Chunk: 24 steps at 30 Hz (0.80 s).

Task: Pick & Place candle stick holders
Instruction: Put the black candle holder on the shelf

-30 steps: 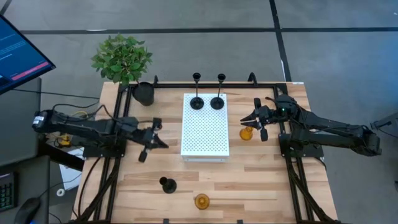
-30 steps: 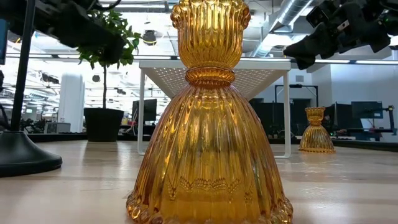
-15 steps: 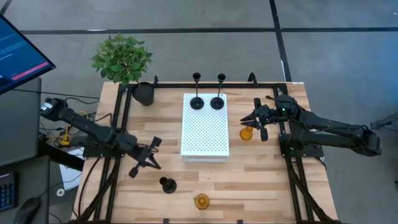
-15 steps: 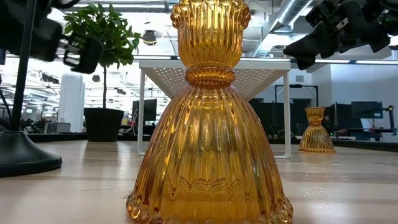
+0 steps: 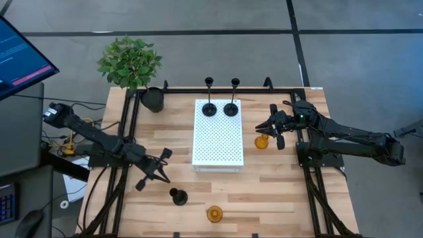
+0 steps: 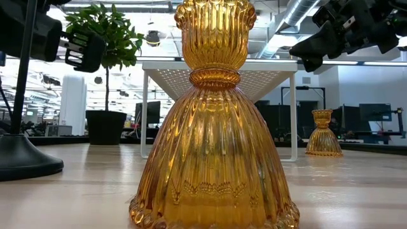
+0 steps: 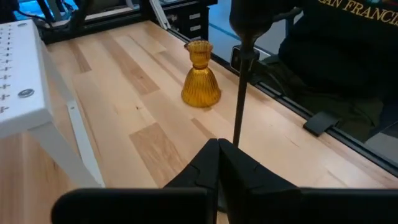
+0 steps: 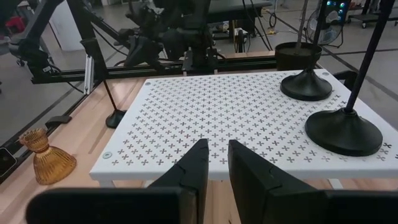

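left tool (image 5: 153, 173) pinched shut, empty, beside tall black holder (image 5: 178, 196) on tabletop (image 5: 264, 192) | right tool (image 5: 273, 126) narrow, empty, over amber holder (image 5: 262, 141) | risk: shut fingers tipping thin stem

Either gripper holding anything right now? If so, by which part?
Nothing held. The left gripper is shut and empty, beside the black holder. The right gripper hangs near the amber holder, gripping nothing.
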Motion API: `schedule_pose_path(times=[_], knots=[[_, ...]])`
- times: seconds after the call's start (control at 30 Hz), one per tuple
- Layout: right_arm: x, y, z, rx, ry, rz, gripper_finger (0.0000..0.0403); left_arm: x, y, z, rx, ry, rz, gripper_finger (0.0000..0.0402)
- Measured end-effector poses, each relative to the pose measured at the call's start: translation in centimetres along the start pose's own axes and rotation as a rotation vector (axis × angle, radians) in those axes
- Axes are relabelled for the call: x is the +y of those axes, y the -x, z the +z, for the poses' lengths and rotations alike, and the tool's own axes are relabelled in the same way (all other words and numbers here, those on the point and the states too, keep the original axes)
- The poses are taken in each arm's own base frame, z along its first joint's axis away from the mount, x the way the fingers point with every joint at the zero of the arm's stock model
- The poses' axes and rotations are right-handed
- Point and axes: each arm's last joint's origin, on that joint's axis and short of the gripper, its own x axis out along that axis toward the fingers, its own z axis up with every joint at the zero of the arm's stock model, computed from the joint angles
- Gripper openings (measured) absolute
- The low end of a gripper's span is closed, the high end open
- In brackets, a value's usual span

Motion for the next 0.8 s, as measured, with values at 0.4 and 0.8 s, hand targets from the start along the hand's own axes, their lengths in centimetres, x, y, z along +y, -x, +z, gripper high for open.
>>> schedule_pose_path(times=[0.4, 0.8], knots=[[0.0, 0.0, 0.0, 0.000, 0.000, -0.001, 0.0054, 0.3, -3.7, -1.7, 0.044, 0.028, -0.017, 0.0114], [0.0, 0.0, 0.0, 0.001, 0.000, -0.001, 0.0054, 0.3, -6.1, -2.5, -0.049, 0.132, -0.085, 0.0184]])
